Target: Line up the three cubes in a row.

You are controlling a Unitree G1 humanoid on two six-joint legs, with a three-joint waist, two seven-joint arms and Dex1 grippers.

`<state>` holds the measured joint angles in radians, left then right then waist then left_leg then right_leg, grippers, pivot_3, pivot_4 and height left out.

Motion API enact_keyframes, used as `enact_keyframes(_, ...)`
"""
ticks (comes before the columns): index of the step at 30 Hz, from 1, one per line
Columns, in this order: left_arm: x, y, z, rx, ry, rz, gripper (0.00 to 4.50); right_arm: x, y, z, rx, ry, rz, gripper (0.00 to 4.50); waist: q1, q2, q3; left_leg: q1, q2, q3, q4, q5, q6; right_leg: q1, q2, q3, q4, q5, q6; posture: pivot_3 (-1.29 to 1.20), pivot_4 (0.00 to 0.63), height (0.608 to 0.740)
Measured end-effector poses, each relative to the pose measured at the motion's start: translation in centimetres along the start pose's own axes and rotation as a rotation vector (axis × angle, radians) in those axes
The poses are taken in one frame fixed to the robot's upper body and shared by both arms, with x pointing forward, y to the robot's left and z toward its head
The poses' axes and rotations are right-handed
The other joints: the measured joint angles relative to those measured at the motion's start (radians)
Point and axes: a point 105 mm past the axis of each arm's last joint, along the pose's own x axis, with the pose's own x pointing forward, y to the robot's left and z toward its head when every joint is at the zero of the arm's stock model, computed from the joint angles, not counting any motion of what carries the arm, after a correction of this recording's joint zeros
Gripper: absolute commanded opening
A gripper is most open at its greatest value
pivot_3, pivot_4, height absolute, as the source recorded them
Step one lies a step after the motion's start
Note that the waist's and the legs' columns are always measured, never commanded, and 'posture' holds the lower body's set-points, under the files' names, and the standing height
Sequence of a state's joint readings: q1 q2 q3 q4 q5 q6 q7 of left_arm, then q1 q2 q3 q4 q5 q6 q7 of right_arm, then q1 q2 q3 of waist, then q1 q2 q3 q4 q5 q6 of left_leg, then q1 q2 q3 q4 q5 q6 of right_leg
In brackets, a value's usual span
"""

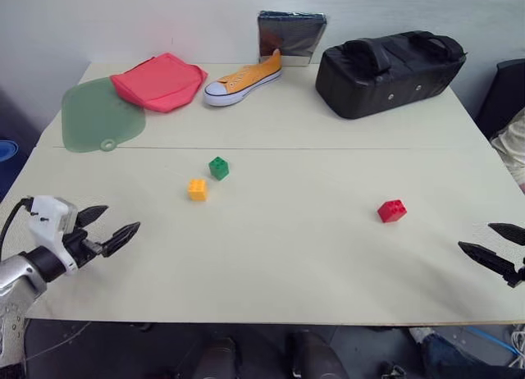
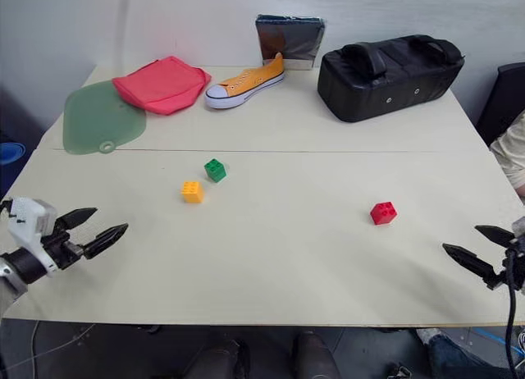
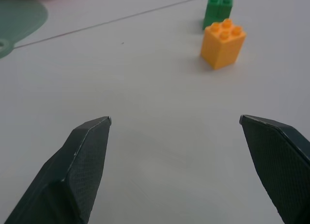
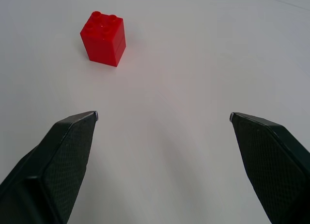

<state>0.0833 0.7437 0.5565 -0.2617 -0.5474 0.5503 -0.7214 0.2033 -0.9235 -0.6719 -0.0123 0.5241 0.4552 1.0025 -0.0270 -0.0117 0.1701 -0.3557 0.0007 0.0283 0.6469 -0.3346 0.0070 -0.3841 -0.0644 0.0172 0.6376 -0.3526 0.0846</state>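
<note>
On the pale table (image 1: 287,256) a green cube (image 1: 218,167) and a yellow-orange cube (image 1: 198,189) stand close together left of the middle, with a small gap between them. The red cube (image 1: 391,210) stands alone well to the right. My left gripper (image 1: 117,223) hovers open near the table's front left, empty, with the yellow-orange cube (image 3: 223,42) and green cube (image 3: 218,8) ahead of it. My right gripper (image 1: 492,244) is open and empty at the front right edge, the red cube (image 4: 103,38) ahead of it.
Along the back of the table lie a green mat (image 1: 100,115), a red cloth pouch (image 1: 160,81), an orange shoe (image 1: 244,79), a shiny dark packet (image 1: 289,36) and a black duffel bag (image 1: 385,71). A person's sleeve (image 1: 513,149) shows at the right edge.
</note>
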Motion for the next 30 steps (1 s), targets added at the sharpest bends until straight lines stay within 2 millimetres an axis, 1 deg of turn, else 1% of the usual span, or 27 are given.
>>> enact_keyframes(2, 1.0, -1.8, 2.0, 0.016, -0.037, -0.121, 4.46, 0.9, 0.7, 1.4, 0.000, -0.037, -0.012, 4.50, 0.000, 0.000, 0.000, 0.000, 0.000, -0.001, 0.000, 0.000, -0.001, 0.000, 0.000, -0.001, 0.001, 0.000, 0.000, 0.00, 0.150, 0.740)
enact_keyframes(4, 1.7, -4.5, 3.9, 0.053, -0.056, -0.296, 4.46, 2.3, 1.7, 2.8, 0.013, -0.076, -0.026, 4.50, -0.001, 0.000, 0.000, 0.000, 0.000, -0.002, 0.000, 0.001, -0.002, 0.000, 0.000, -0.002, 0.001, 0.000, 0.000, 0.00, 0.150, 0.740)
enact_keyframes(5, 1.9, -5.7, 4.6, 0.074, -0.058, -0.375, 4.46, 2.9, 2.3, 3.3, 0.022, -0.090, -0.027, 4.50, -0.002, 0.000, 0.000, 0.000, 0.000, -0.002, 0.000, 0.003, -0.006, 0.000, 0.000, -0.002, 0.001, 0.000, 0.000, 0.00, 0.150, 0.740)
enact_keyframes(8, 2.2, -8.1, 5.7, 0.104, -0.043, -0.552, 4.46, 4.5, 3.4, 3.5, 0.084, -0.109, -0.046, 4.50, -0.002, 0.003, 0.001, -0.001, 0.000, -0.002, -0.001, 0.004, -0.008, 0.000, 0.001, -0.003, 0.000, 0.000, 0.000, 0.00, 0.150, 0.740)
enact_keyframes(11, 2.6, -9.7, 6.7, 0.141, -0.037, -0.680, 4.46, 6.0, 4.4, 3.8, 0.137, -0.120, -0.046, 4.50, -0.001, 0.004, 0.002, -0.003, 0.000, -0.003, 0.000, 0.004, -0.008, -0.002, 0.001, -0.003, 0.001, 0.000, 0.000, 0.00, 0.150, 0.740)
enact_keyframes(15, 3.2, -11.0, 8.2, 0.195, -0.058, -0.773, 4.46, 7.6, 5.7, 4.0, 0.152, -0.121, -0.044, 4.50, 0.000, 0.004, 0.002, -0.007, -0.001, -0.003, 0.002, 0.005, -0.007, -0.005, 0.001, -0.004, 0.002, 0.000, 0.000, 0.00, 0.150, 0.740)
enact_keyframes(17, 3.5, -11.5, 9.0, 0.213, -0.072, -0.795, 4.46, 8.4, 5.9, 3.8, 0.165, -0.119, -0.073, 4.50, 0.000, 0.004, 0.002, -0.014, -0.001, -0.004, 0.005, 0.006, -0.008, -0.010, 0.001, -0.005, 0.006, 0.000, 0.001, 0.00, 0.150, 0.740)
enact_keyframes(21, 3.8, -11.9, 9.6, 0.231, -0.082, -0.814, 4.46, 9.8, 6.5, 3.2, 0.202, -0.108, -0.091, 4.50, -0.002, 0.004, 0.002, -0.014, -0.001, -0.004, 0.006, 0.007, -0.007, -0.010, 0.001, -0.005, 0.008, 0.000, 0.001, 0.00, 0.150, 0.740)
enact_keyframes(25, 3.9, -12.0, 9.6, 0.232, -0.079, -0.820, 4.46, 10.7, 6.0, 2.3, 0.217, -0.072, -0.135, 4.50, -0.001, 0.004, 0.002, -0.014, -0.002, -0.004, 0.008, 0.007, -0.007, -0.010, 0.001, -0.005, 0.008, 0.000, 0.001, 0.00, 0.150, 0.740)
enact_keyframes(30, 4.0, -12.2, 9.8, 0.240, -0.082, -0.826, 4.46, 11.2, 5.6, 2.2, 0.217, -0.073, -0.153, 4.50, -0.001, 0.004, 0.002, -0.014, -0.002, -0.005, 0.010, 0.007, -0.007, -0.010, 0.001, -0.005, 0.010, 0.000, 0.001, 0.00, 0.150, 0.740)
